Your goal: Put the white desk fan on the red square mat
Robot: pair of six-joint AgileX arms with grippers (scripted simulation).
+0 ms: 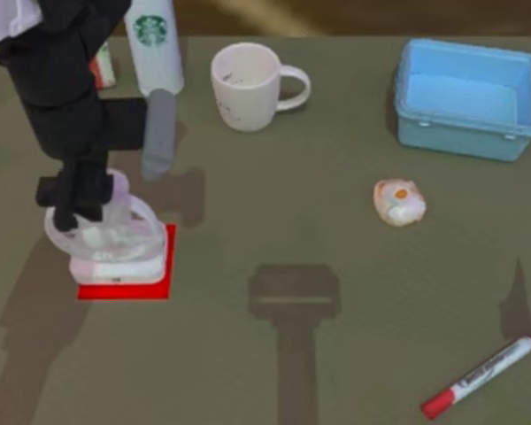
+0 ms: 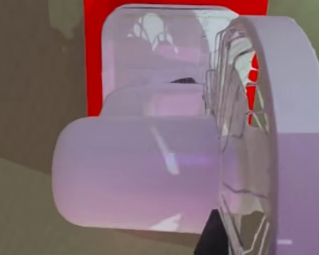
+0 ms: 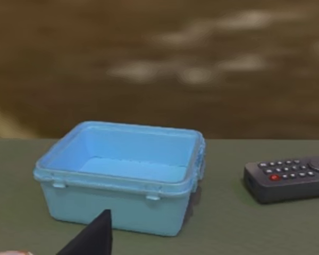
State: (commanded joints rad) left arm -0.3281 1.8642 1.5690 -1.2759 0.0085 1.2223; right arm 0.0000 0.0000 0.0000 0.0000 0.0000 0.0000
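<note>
The white desk fan stands with its rectangular base on the red square mat at the table's left. Mat strips show along the base's right and near sides. My left gripper comes down from above and is shut on the fan's round grilled head. In the left wrist view the fan's motor housing takes up the left and middle of the frame. One dark finger lies against the back of the grille, and the mat shows beyond the base. My right gripper is outside the top view, facing the blue box.
A Starbucks cup, a white mug and a red-and-white packet stand at the back left. A blue box sits back right, with a remote beside it. A small white-orange item and a red marker lie right.
</note>
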